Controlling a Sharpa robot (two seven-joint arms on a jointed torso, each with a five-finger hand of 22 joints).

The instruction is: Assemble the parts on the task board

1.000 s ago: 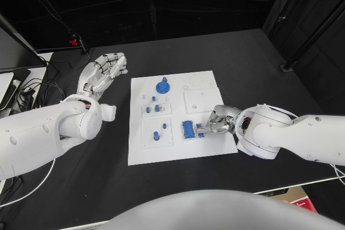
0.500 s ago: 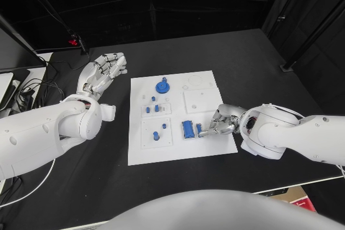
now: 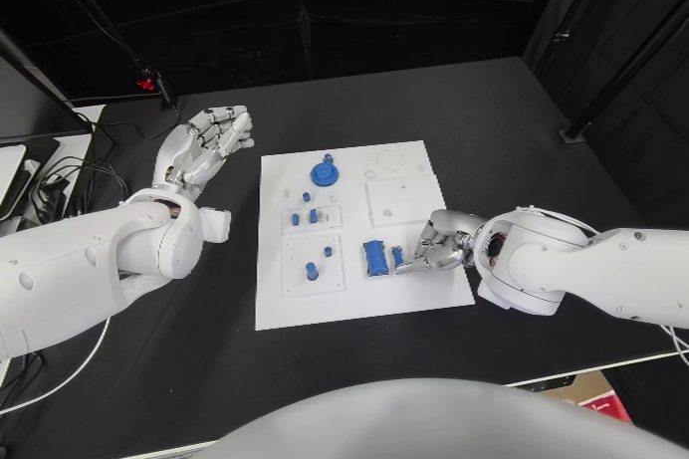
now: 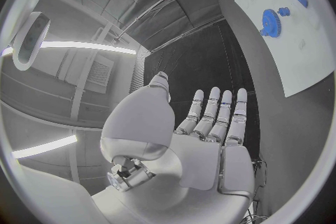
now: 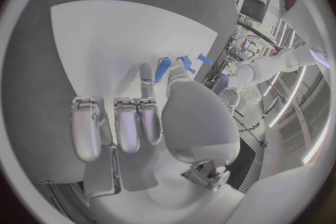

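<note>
The right hand (image 3: 435, 246) rests on the task board (image 3: 416, 288) at its 4 o'clock corner, its fingertips (image 5: 145, 70) touching a blue block (image 3: 374, 256); whether it grips the block, I cannot tell. The left hand (image 3: 201, 145) lies open-fingered, empty, off the board at 10 o'clock.

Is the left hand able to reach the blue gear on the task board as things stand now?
Probably yes. The left hand is open beside the task board, holding nothing, and bare table lies between it and the blue gear.
</note>
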